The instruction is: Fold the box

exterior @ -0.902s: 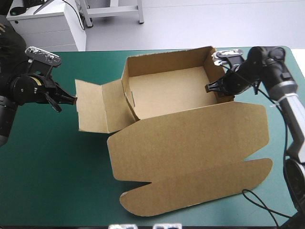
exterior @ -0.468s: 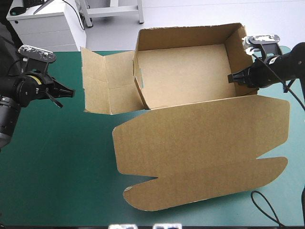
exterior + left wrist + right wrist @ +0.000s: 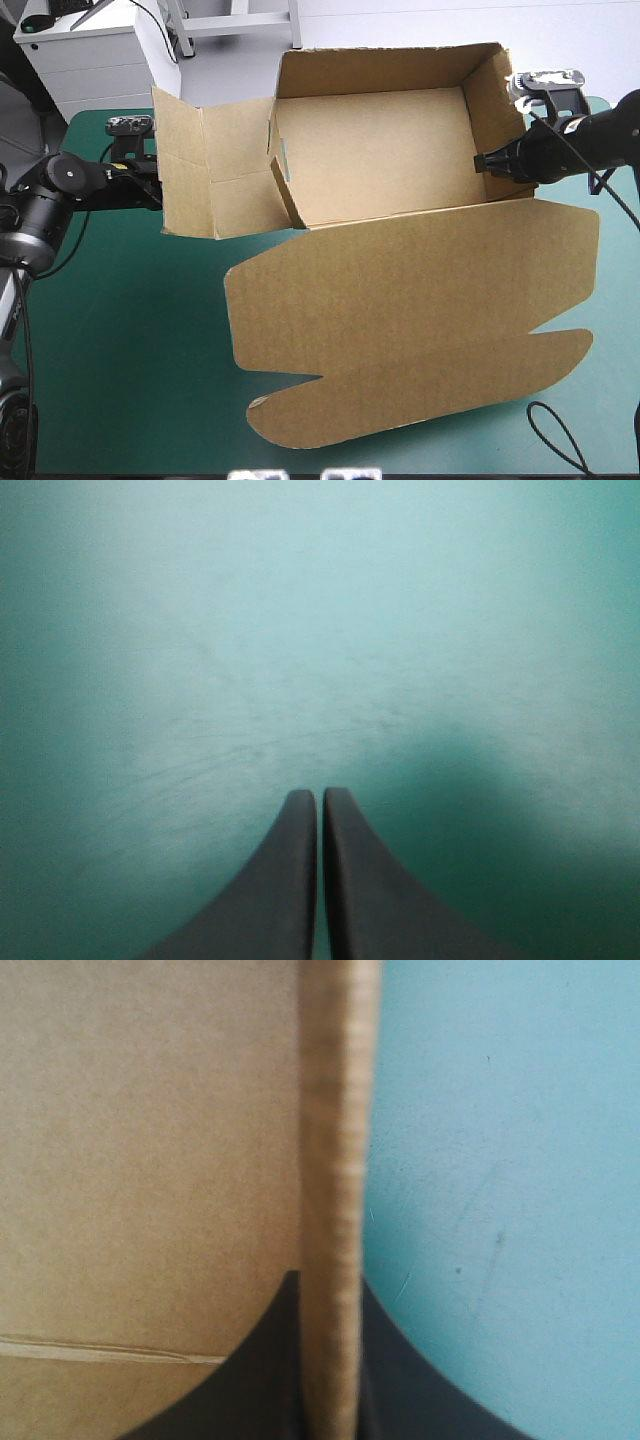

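The box is plain brown all over, inside and out, with thin paler lines where the board bends. Its cut edge looks a lighter, sandy brown with tiny stripes across it. The table cover under it is teal-green, one flat colour with a few faint scratches. The left gripper and the right gripper both have black fingers.

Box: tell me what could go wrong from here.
1. The right hand grips the box by its right wall alone. Held by one thin edge, the board may bend or slip out.
2. The left hand is shut on nothing, close beside the unfolded left flap. Moving in, it may shove the flap rather than tuck it.
3. The lid sticks out from the box's front edge, raised off the table, so pulling the box may swing it.
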